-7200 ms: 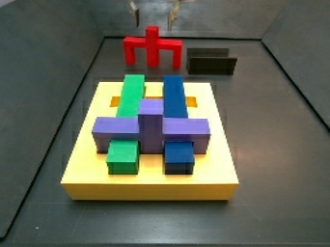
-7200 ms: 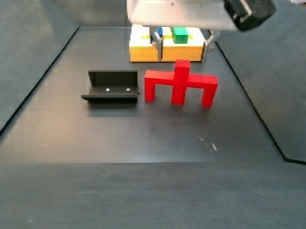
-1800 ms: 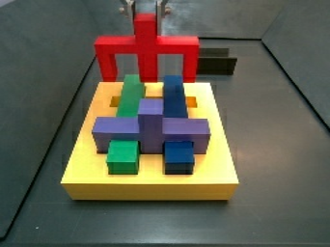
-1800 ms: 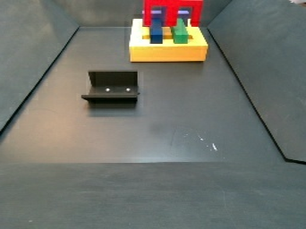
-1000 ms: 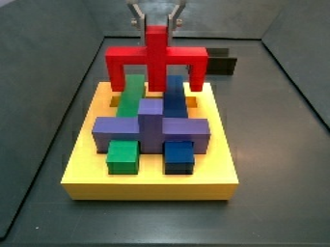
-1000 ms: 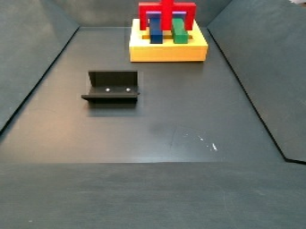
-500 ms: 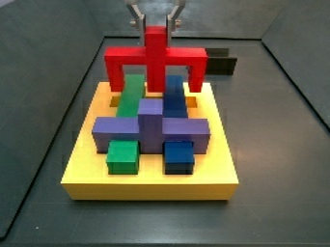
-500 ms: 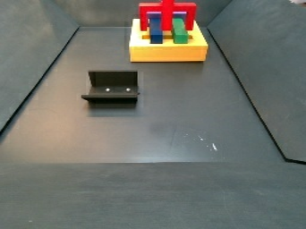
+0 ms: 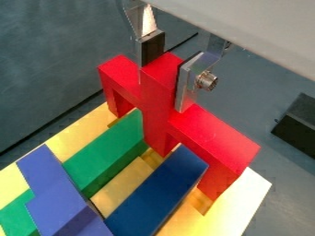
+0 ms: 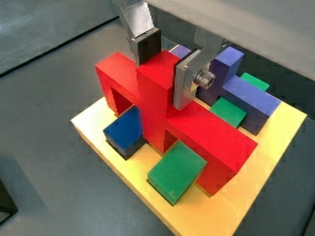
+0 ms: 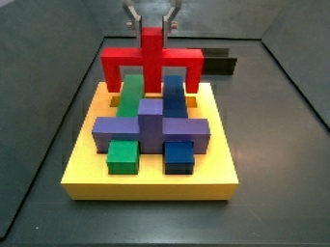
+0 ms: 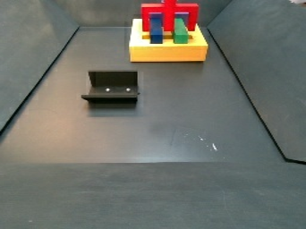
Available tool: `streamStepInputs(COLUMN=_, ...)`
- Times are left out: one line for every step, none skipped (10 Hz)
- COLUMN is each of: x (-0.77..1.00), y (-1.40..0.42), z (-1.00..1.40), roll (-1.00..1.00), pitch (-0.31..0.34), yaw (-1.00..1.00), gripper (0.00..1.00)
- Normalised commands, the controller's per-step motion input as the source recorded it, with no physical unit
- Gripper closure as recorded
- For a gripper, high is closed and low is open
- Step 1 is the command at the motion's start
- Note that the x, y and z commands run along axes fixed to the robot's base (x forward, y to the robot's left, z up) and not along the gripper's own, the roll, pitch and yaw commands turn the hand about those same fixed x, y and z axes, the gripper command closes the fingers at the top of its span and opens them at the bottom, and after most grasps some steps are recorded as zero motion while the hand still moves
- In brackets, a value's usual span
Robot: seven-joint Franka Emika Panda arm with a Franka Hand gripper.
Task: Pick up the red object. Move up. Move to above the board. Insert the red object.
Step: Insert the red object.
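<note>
No text, label, brand, number or sign can be read anywhere — not on the gripper (image 9: 169, 63), the red object (image 9: 172, 120), the board (image 11: 152, 178) or the fixture (image 12: 111, 88).

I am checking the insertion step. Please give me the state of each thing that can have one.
gripper: shut on the red object's upright stem, above the board's far end.
red object: held upright, legs down astride the green and blue bars; whether fully seated cannot be told.
board: flat on the floor, carrying green, blue and purple blocks.
fixture: standing on the floor, nothing in it.
</note>
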Motion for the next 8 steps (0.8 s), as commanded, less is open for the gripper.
streamStepInputs(x=-0.09, y=-0.03, z=0.00, roll=0.00, pitch=-0.061, yaw=0.00, gripper=1.00)
streamStepInputs(x=0.00, y=-0.05, z=-0.05, roll=0.00, pitch=-0.064, yaw=0.01, gripper=1.00)
streamStepInputs(x=0.07, y=-0.06, z=-0.11, roll=0.00, pitch=-0.054, yaw=0.01, gripper=1.00)
streamStepInputs(x=0.12, y=-0.06, z=-0.13, roll=0.00, pitch=-0.039, yaw=0.00, gripper=1.00)
streamStepInputs(x=0.06, y=-0.03, z=-0.16, roll=0.01, pitch=-0.033, yaw=0.00, gripper=1.00)
streamStepInputs(x=0.02, y=0.00, z=-0.21, roll=0.05, pitch=-0.024, yaw=0.00, gripper=1.00)
streamStepInputs(x=0.00, y=0.00, z=-0.22, roll=0.07, pitch=-0.026, yaw=0.00, gripper=1.00)
streamStepInputs(x=0.00, y=0.00, z=-0.10, roll=0.10, pitch=-0.021, yaw=0.05, gripper=1.00)
